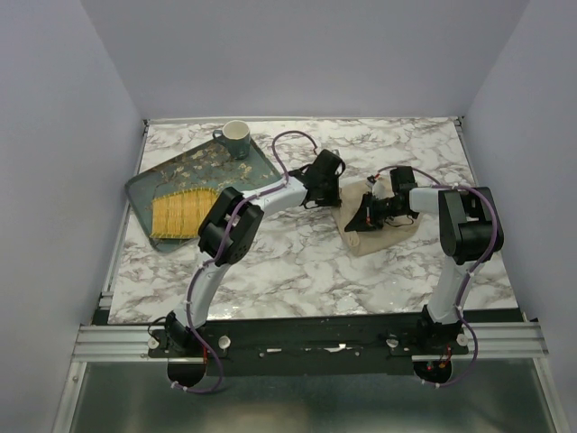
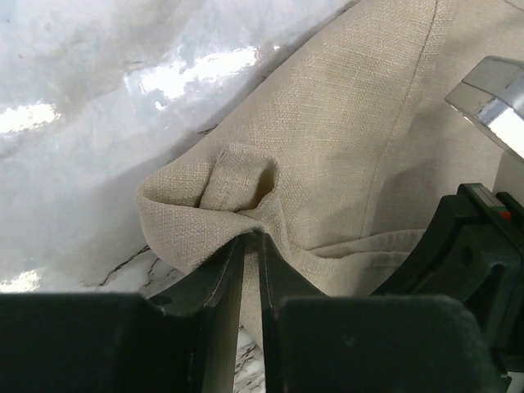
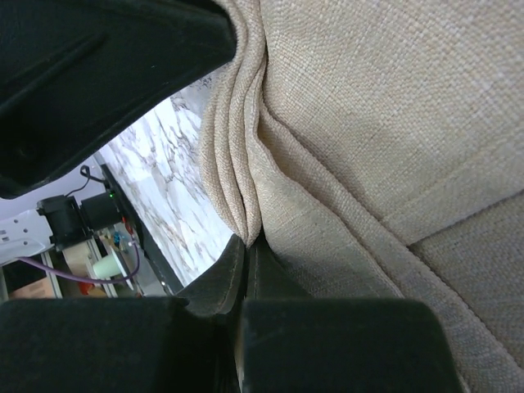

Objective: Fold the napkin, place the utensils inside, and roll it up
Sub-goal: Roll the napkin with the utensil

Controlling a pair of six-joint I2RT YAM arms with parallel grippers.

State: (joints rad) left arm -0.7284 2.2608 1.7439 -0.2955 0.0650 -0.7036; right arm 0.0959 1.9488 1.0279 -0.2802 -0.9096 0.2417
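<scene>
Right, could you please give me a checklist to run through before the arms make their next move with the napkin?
1. The left gripper is shut on a fold of the napkin: ok.
2. The right gripper is clamped on the napkin's stacked edges: ok.
3. The napkin is folded into layers: ok, several layers show in the right wrist view.
4. The spoon lies inside the fold: cannot tell, no view shows it.
5. The tray and the cup stand apart from the napkin: ok.
</scene>
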